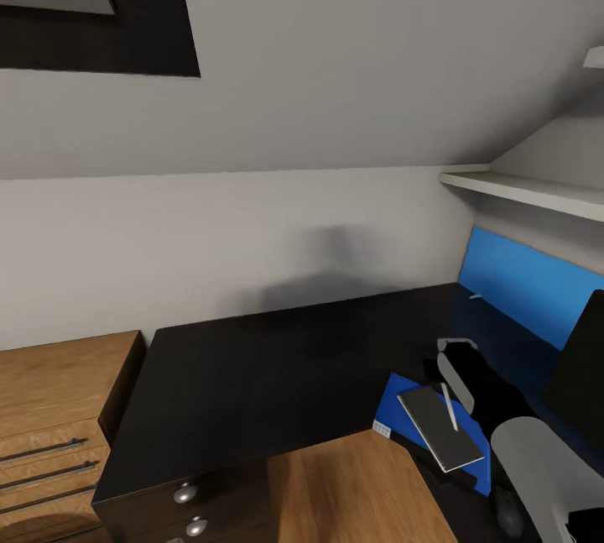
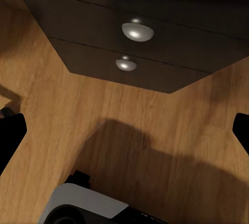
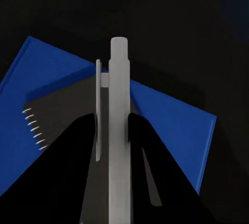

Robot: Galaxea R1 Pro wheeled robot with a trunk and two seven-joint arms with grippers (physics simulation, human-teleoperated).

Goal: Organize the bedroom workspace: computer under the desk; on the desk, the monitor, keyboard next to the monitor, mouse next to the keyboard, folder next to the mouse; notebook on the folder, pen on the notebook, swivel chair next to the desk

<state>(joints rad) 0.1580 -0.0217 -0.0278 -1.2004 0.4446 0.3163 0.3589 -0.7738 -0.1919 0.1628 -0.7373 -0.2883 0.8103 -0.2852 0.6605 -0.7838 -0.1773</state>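
While the right gripper is pinching the pen mid-barrel over the notebook on the folder at the desk's near right, it's looking light, stiff, roll-prone; left jaws are gaping wide, empty

We see the black desk stretching from the oak unit at the left to its bright blue back panel at the far right, where the dark edge of the monitor rises. Near its right front edge the blue folder lies flat with the grey spiral-bound notebook stacked askew on top. A slim grey pen with a side clip sits over the notebook, pinched between dark fingers.
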